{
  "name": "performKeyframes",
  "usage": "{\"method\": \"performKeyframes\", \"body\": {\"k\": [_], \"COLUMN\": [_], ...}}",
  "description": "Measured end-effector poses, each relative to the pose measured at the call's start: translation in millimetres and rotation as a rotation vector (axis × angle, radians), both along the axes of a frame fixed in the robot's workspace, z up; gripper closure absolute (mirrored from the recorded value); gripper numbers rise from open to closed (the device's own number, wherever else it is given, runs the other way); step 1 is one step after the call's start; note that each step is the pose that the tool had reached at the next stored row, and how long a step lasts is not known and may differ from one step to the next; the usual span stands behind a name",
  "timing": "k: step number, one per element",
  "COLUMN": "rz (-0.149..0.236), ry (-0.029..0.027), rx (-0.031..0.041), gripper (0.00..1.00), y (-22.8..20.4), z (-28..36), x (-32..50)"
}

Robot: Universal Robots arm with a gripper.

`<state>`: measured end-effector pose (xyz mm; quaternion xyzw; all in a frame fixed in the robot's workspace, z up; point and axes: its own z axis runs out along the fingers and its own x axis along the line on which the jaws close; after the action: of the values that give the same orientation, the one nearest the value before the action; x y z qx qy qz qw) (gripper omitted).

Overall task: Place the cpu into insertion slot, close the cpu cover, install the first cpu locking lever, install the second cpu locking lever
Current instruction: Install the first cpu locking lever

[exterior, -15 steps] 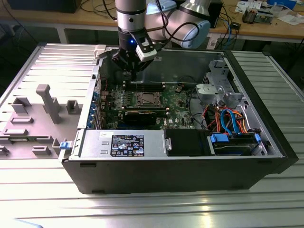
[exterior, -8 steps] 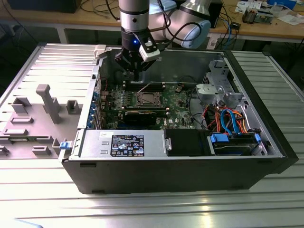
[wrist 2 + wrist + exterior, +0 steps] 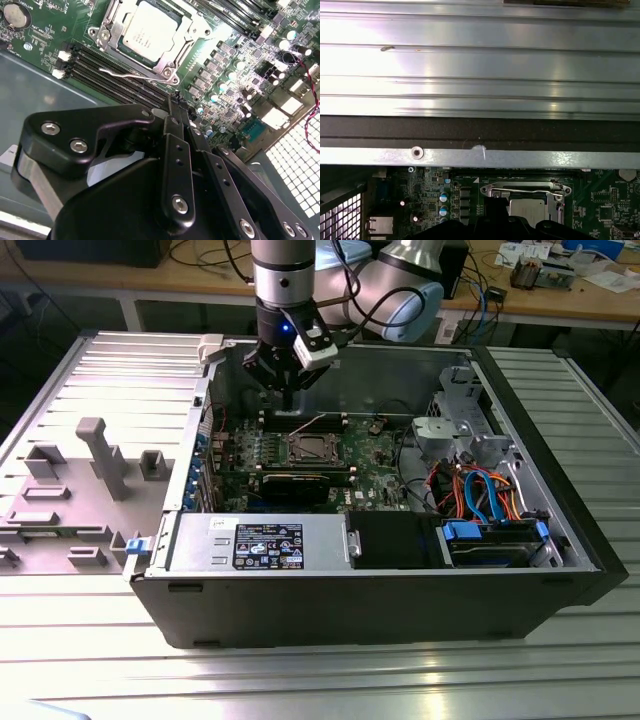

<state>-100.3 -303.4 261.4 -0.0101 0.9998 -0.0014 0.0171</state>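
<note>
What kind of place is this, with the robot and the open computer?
Probably a robotics lab or workshop. A robot arm hangs over an open computer case on a ribbed metal table, and a wooden workbench strewn with cables stands behind.

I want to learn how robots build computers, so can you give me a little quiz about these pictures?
1. True or false: the cpu cover lies flat around the cpu.
2. Pick one. In the exterior view, the gripper hangs: A) inside the case, above the motherboard; B) over a grey tray outside the computer; C) over the blue cables.
3. What colour is the motherboard?

Key: 1 true; 2 A; 3 green.
</note>
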Motion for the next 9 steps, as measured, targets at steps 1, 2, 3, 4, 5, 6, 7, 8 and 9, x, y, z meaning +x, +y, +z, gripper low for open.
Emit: {"method": "performKeyframes", "body": {"k": [1,2,3,4,5,6,7,8,9], "rz": [0.0,0.0,-0.001,-0.002,-0.004,-0.004,-0.004,-0.004,-0.004], "ry": [0.0,-0.0001,0.0,0.0,-0.0001,-0.0001,-0.0002,-0.0002,-0.0002], "rx": [0.0,0.0008,0.0043,0.0077,0.0125,0.0135,0.0147,0.015,0.0153], "gripper": [0.89,0.89,0.89,0.89,0.89,0.89,0.89,0.89,0.89], "y": [0.0,0.0,-0.1,-0.1,-0.3,-0.4,-0.4,-0.4,-0.5], "z": [-0.1,-0.6,-1.3,-1.8,-2.8,-4.2,-5.4,-6.5,-8.6], "x": [0.0,0.0,-0.1,-0.1,0.0,-0.1,-0.1,0.1,0.1]}}
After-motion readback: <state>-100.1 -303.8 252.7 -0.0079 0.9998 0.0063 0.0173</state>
